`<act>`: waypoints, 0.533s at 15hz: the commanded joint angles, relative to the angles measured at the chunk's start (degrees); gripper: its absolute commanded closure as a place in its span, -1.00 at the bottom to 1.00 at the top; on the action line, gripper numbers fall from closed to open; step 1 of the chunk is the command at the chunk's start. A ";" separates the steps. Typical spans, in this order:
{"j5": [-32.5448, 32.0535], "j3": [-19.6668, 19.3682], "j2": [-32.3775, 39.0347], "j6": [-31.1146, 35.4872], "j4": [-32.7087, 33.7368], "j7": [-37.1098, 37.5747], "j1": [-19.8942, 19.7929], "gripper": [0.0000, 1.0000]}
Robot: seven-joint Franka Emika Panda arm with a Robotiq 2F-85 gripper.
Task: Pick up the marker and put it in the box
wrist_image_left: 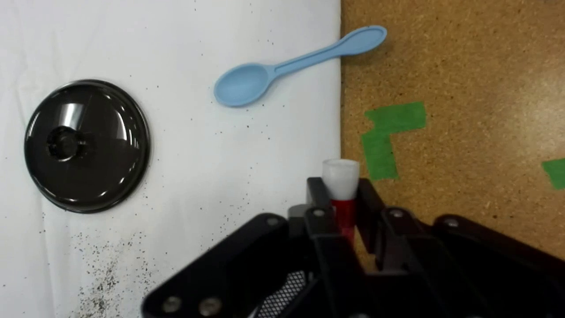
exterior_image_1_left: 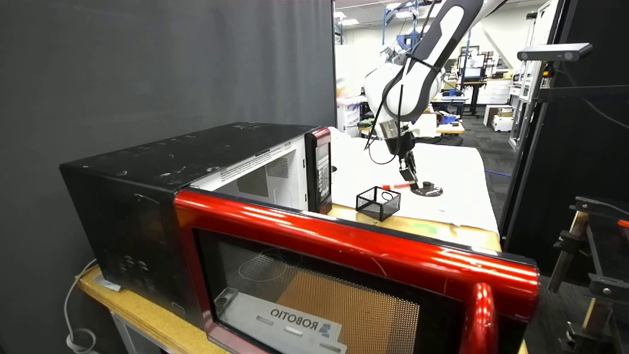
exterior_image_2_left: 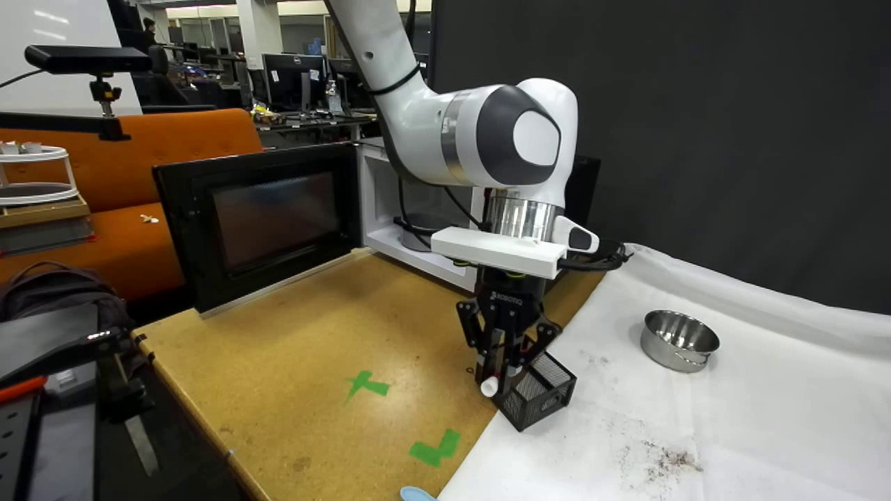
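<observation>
Exterior view: box (exterior_image_2_left: 537, 398) near gripped marker (exterior_image_2_left: 489, 387); round object (exterior_image_2_left: 415, 241) inside microwave (exterior_image_2_left: 424, 263).

marker (wrist_image_left: 343, 198) in pincer (wrist_image_left: 340, 191), near box (exterior_image_2_left: 536, 395)

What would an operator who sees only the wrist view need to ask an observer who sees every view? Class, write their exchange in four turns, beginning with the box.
Operator: My wrist view shows the marker held. Is the box open on top?
Observer: Yes, its top is open in both exterior views.
Operator: I can see a lid on the white cloth. What else stands on that cloth, out of my sight?
Observer: A metal bowl, seen in an exterior view.
</observation>
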 commanded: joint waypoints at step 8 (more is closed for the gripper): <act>-1.96 -0.47 8.47 -1.59 11.96 0.35 2.35 0.90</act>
